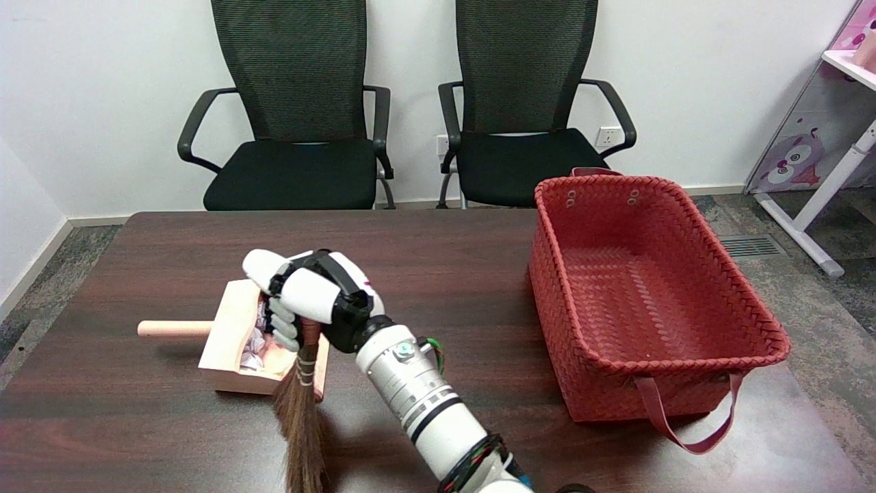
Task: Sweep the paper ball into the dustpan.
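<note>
Robot's right hand [311, 294] grips a small brown broom [301, 418] by its handle, bristles hanging toward the table's near edge, just over the wooden dustpan [226, 335]. Crumpled paper lies inside the pan, partly hidden by the hand. Red woven basket [650, 301] stands well apart, to the right.
</note>
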Motion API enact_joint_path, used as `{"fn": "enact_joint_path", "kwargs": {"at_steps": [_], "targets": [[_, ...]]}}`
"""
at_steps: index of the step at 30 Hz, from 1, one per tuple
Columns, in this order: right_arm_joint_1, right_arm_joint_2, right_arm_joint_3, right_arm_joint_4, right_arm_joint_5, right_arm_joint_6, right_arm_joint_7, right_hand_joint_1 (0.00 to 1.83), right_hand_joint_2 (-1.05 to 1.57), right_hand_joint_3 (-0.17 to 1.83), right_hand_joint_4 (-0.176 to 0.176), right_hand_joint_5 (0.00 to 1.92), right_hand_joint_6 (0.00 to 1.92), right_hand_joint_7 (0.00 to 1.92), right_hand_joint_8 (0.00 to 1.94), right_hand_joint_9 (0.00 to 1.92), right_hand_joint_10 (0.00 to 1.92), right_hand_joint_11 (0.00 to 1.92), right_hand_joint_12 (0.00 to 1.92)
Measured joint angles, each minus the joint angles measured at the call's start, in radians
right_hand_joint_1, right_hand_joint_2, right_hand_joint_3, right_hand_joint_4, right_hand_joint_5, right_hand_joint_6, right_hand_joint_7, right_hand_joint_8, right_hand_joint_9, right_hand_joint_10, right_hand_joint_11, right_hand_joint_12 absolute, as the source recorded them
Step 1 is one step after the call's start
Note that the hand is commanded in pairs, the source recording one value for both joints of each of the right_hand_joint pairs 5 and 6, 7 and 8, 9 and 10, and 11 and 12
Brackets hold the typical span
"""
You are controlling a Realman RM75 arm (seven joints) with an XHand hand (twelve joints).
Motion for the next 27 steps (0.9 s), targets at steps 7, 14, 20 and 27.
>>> {"fn": "enact_joint_path", "kwargs": {"at_steps": [7, 14, 20, 27], "targets": [[-0.011, 0.047, 0.010, -0.048, 0.034, 0.000, -0.004, 1.00, 1.57, 1.16, 0.036, 1.92, 1.92, 1.92, 1.92, 1.92, 1.92, 1.92, 1.92], [-0.017, 0.090, 0.019, -0.075, 0.065, -0.003, -0.007, 1.01, 1.57, 1.08, 0.035, 1.92, 1.92, 1.92, 1.92, 1.92, 1.92, 1.92, 1.92], [-0.018, 0.120, 0.033, -0.089, 0.084, -0.009, -0.008, 1.03, 1.57, 0.93, 0.029, 1.92, 1.92, 1.92, 1.92, 1.92, 1.92, 1.92, 1.92], [-0.012, 0.152, 0.047, -0.095, 0.101, -0.026, -0.009, 1.04, 1.57, 0.85, 0.027, 1.92, 1.92, 1.92, 1.92, 1.92, 1.92, 1.92, 1.92]]}}
